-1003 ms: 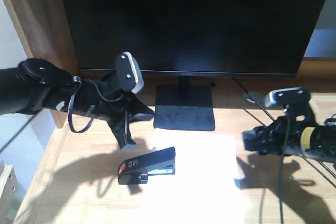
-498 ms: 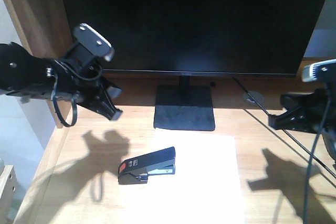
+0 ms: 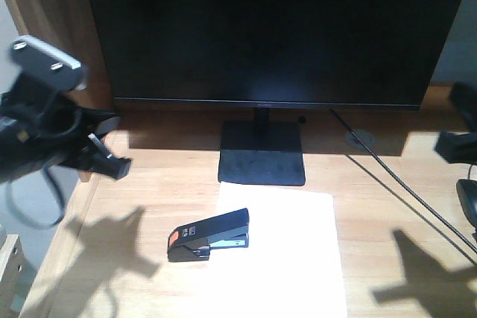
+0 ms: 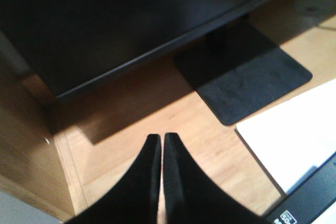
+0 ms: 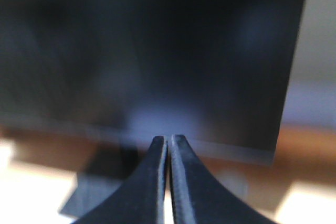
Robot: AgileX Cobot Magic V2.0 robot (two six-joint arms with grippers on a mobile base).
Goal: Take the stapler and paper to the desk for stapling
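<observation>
Resting stapler (image 3: 209,235) overlapping paper (image 3: 291,255)

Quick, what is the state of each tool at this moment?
Left tool: closed, holding nothing.
Right tool: closed, holding nothing.

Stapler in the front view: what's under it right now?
The stapler lies half on the white paper, its orange-labelled end over bare desk. Whether the sheet's edge sits inside its mouth is hidden by its body.
</observation>
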